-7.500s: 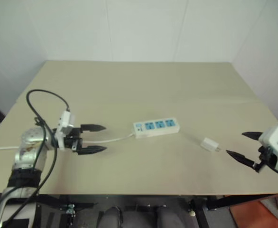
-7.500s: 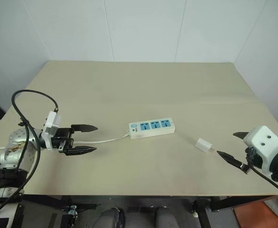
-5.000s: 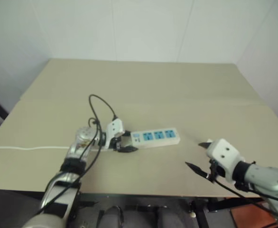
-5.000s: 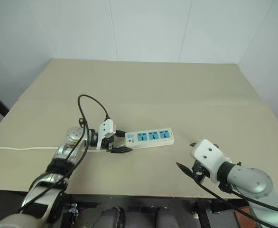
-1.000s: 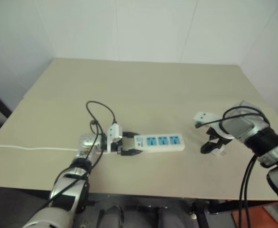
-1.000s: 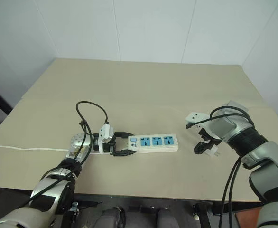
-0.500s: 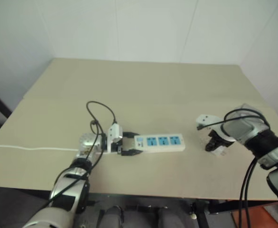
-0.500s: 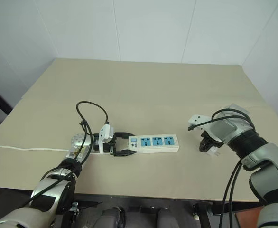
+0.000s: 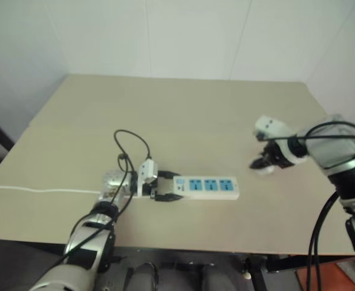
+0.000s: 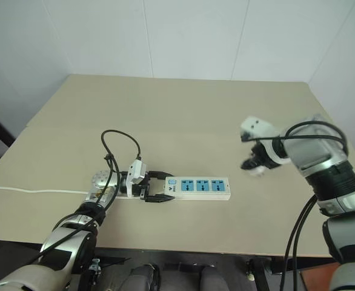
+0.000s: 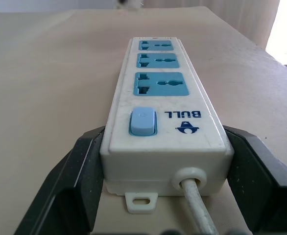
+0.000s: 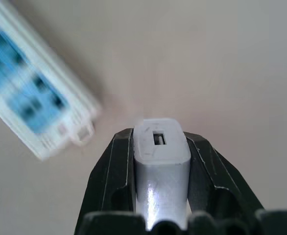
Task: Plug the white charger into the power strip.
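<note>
A plain beige table [image 10: 183, 109] fills the scene. On its near half lies the power strip [image 10: 199, 187], long side running left to right, its thin white cord [image 10: 32, 190] trailing off toward the table's left edge.

Head cams high; wrist cams close.

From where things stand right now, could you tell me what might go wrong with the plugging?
The white charger sits in the right pincer USB end outward, prongs hidden, so alignment is uncertain. The left pincer clamps only the switch end of the power strip; the far end may pivot under a push.
</note>
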Controlling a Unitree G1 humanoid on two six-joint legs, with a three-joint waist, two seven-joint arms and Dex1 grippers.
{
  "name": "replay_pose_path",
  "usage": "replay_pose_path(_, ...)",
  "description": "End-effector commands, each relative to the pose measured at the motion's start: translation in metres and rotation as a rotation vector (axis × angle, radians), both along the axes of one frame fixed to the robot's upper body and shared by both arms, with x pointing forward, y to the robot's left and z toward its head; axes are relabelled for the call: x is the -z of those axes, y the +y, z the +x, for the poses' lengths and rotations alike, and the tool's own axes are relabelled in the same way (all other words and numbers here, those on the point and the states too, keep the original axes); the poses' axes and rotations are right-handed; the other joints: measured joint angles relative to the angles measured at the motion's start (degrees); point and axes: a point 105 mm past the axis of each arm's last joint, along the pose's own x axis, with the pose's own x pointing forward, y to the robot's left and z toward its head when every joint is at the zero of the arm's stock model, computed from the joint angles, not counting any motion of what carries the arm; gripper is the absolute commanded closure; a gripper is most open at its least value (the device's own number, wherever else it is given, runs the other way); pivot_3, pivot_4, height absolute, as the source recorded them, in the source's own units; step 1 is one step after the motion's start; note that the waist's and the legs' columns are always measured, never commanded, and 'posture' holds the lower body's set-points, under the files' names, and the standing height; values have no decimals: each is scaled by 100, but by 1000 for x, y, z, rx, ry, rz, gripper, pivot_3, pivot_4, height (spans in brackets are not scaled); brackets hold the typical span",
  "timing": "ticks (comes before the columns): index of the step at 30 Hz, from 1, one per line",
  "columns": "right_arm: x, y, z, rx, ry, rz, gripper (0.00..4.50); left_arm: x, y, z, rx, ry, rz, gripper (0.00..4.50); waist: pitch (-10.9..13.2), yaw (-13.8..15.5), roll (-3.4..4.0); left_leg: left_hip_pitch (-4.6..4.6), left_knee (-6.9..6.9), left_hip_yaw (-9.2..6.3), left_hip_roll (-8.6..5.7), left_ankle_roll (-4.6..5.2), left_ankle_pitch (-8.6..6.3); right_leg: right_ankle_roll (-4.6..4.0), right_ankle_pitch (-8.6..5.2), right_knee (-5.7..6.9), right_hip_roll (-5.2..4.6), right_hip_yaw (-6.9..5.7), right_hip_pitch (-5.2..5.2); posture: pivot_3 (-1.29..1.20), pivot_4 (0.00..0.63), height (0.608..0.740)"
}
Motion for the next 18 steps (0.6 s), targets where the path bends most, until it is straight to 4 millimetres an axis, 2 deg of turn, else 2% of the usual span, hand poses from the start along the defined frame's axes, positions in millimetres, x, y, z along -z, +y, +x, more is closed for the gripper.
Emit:
replay_pose_path(1, -17, 28, -15, -236, -167, 254, 3382, 0, -5, -4, 53, -15, 40, 1257, -5, 13, -10, 1, 1, -4, 0, 0, 0, 0, 0, -2, 0, -4, 6, 0, 150, 740)
replay_pose_path(3, -10, 43, -24, -340, -222, 358, 3382, 0, -5, -4, 55, -14, 41, 1257, -9, 3, -16, 11, -1, -13, 1, 1, 0, 1, 0, -14, 2, -14, 25, 0, 150, 740)
replay_pose_path(10, 3, 86, -31, -479, -330, 696, 3382, 3, -1, -5, 39, 25, 25, 1257, -6, -30, -10, 33, 2, -9, -1, 1, 1, 0, 4, 1, 2, -6, 36, 0, 150, 740)
replay_pose_path(15, 5, 99, -29, -539, -352, 847, 3382, 1, -2, -5, 41, 27, 20, 1257, -6, -20, -11, 32, 1, -10, -1, 1, 1, 0, 4, -3, 2, -7, 39, 0, 150, 740)
replay_pose_path(18, 17, 107, -30, -584, -328, 847, 3382, -1, 0, -4, 41, 17, 27, 1257, -6, -27, -10, 33, 1, -10, 0, 1, 1, 0, 4, -2, 2, -7, 38, 0, 150, 740)
